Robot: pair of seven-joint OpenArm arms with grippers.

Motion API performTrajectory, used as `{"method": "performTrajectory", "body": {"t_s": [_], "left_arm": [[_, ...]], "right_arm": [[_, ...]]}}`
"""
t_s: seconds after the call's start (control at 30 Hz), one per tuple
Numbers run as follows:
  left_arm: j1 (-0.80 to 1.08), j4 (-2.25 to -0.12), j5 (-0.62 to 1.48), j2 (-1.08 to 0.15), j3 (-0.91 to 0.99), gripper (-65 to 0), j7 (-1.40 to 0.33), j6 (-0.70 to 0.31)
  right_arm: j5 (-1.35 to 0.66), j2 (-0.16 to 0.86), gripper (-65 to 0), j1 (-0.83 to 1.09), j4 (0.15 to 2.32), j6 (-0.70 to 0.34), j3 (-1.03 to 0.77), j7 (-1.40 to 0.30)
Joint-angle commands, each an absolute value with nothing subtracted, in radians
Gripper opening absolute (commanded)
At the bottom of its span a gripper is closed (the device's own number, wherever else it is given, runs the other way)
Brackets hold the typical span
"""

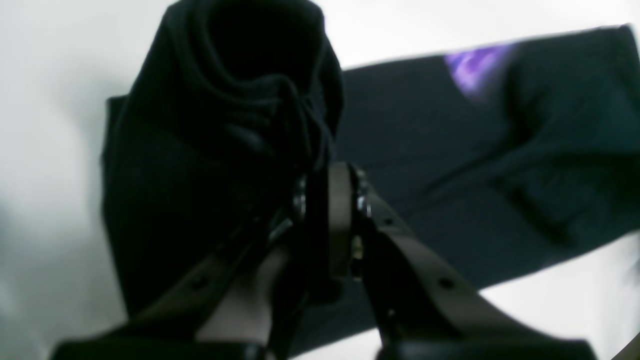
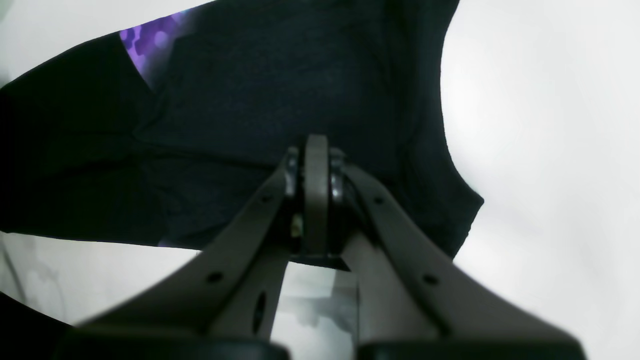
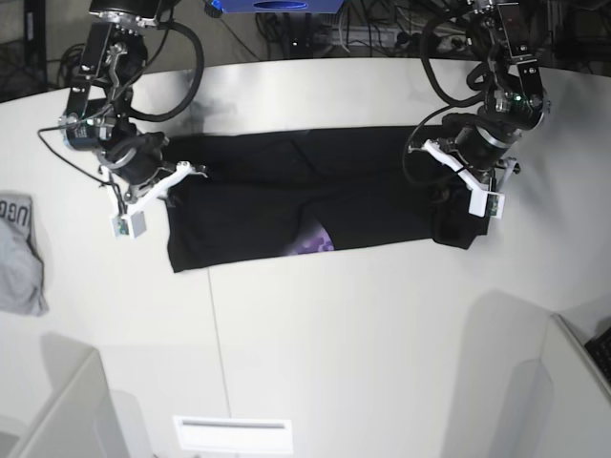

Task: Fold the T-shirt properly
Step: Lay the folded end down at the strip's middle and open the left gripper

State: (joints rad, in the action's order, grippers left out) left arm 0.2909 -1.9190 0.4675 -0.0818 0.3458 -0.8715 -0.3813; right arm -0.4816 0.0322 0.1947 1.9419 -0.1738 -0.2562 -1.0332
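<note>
My left gripper (image 1: 327, 200) has its jaws pinched almost together on a bunched fold of the T-shirt (image 3: 286, 191); in the left wrist view black cloth runs down between the fingers and rises in a dark hump just past the tips. My right gripper (image 2: 316, 165) is fully closed, its pads pressed flat to each other, and I cannot tell from the right wrist view whether any cloth is caught between them; the tips sit over the shirt's end near its curved edge. The shirt lies as a long black band across the middle of the white table (image 3: 334, 334), folded lengthwise, with one end under each gripper. A patch of purple print (image 3: 313, 242) shows at its near edge, about midway along. In the base view the end under my left gripper looks lumpy and doubled over, while the end by my right gripper lies flatter. Well apart from the shirt, at the table edge on my right side, a small grey garment (image 3: 19, 253) with lettering lies crumpled. Cables (image 3: 382, 33) trail behind the table at the far side.
</note>
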Motion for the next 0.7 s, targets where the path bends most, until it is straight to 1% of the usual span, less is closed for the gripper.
{"method": "performTrajectory", "body": {"t_s": [0.0, 0.27, 0.5, 0.67], "left_arm": [[0.278, -1.936, 0.486, -0.081, 0.331, -65.0, -0.849, -0.371], [0.245, -1.933, 0.483, -0.081, 0.165, -65.0, -0.849, -0.289], [0.225, -1.920, 0.486, -0.079, 0.094, -65.0, -0.849, -0.285], [0.223, -1.913, 0.487, -0.079, 0.064, -65.0, -0.849, -0.259]], "right_arm": [[-0.492, 0.036, -65.0, 0.183, 1.956, -0.177, -0.260, -1.013], [-0.492, 0.036, -65.0, 0.183, 1.956, -0.177, -0.262, -1.013], [-0.492, 0.036, -65.0, 0.183, 1.956, -0.177, -0.262, -1.013], [-0.492, 0.038, -65.0, 0.183, 1.956, -0.177, -0.262, -1.013]]}}
